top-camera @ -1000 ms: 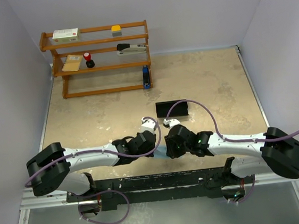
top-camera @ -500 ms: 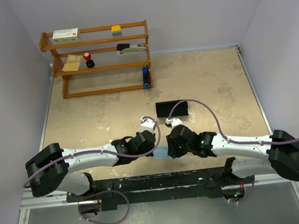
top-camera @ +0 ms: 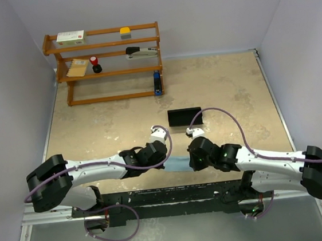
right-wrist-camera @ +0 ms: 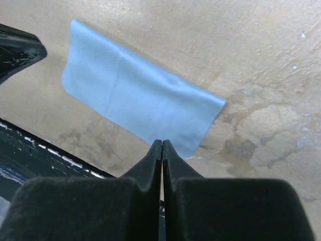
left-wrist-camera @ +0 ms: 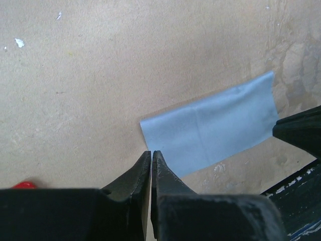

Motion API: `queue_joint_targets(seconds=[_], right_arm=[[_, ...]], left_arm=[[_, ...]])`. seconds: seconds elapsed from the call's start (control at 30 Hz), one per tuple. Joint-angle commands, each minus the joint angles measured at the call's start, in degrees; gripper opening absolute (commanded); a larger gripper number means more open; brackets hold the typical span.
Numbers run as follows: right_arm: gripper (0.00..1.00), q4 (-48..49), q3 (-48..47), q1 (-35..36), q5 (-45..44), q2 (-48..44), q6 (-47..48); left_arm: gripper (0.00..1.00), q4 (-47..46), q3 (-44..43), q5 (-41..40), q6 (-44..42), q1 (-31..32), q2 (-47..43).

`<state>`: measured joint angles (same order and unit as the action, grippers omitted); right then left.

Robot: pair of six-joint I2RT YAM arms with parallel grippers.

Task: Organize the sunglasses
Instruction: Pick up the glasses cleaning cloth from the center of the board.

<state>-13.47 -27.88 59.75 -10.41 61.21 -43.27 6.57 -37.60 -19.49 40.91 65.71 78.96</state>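
Where the two arms meet low over the table's near edge, left gripper [left-wrist-camera: 151, 155]: fingers pressed together, tips on the left edge of the blue cloth [left-wrist-camera: 215, 128]; whether any cloth is caught between them cannot be told.
Right gripper [right-wrist-camera: 161, 145]: fingers pressed together too, tips at the cloth's right end, facing the left gripper across it; a pinch cannot be confirmed here either.
Cloth: a light blue rectangle with a faint crease across it, lying flat between the two grippers, its long side running along the near edge.
Near edge: the black rail [right-wrist-camera: 30, 145] of the arm mount runs just beside the cloth, with only a thin strip of tabletop between them.
Sunglasses [left-wrist-camera: 23, 185]: only a red sliver shows, at the bottom left corner of the left wrist view, on the table just beside the left gripper's body; the top view does not show them.
Case [top-camera: 185, 116]: long, black, mid-table, beyond the grippers and apart from the cloth.
Rack [top-camera: 109, 62]: wooden shelves with small items, at the far left corner.
Open room: bare table [top-camera: 232, 84] spreads from the case to the far right corner and along the right edge.
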Motion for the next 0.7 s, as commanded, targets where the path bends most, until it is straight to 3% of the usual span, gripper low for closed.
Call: queue_joint_targets(seconds=[0.0, 0.1, 0.17, 0.3, 0.67], right_arm=[[0.0, -2.88, 0.02, 0.34, -3.09, -2.48, -1.35], [0.0, -3.89, -0.56, 0.37, -3.59, -2.64, -1.44], [0.0, -4.32, -0.69, 0.29, -3.92, -2.52, -1.57], [0.11, -4.45, -0.61, 0.37, -4.36, -2.76, -2.04], [0.29, -8.4, -1.54, 0.3, -7.06, -5.42, -3.21]], left_arm=[[0.0, 2.77, -2.47, -0.25, 1.31, 0.3, -3.22], [0.0, 6.21, -3.64, -0.73, 2.2, 0.34, -3.69], [0.12, 8.09, -4.27, -0.26, 3.22, 0.37, -3.36], [0.27, 7.35, -3.01, 0.65, 6.96, 0.75, -3.56], [0.29, 6.57, -4.55, -2.57, 12.61, 5.89, 3.16]])
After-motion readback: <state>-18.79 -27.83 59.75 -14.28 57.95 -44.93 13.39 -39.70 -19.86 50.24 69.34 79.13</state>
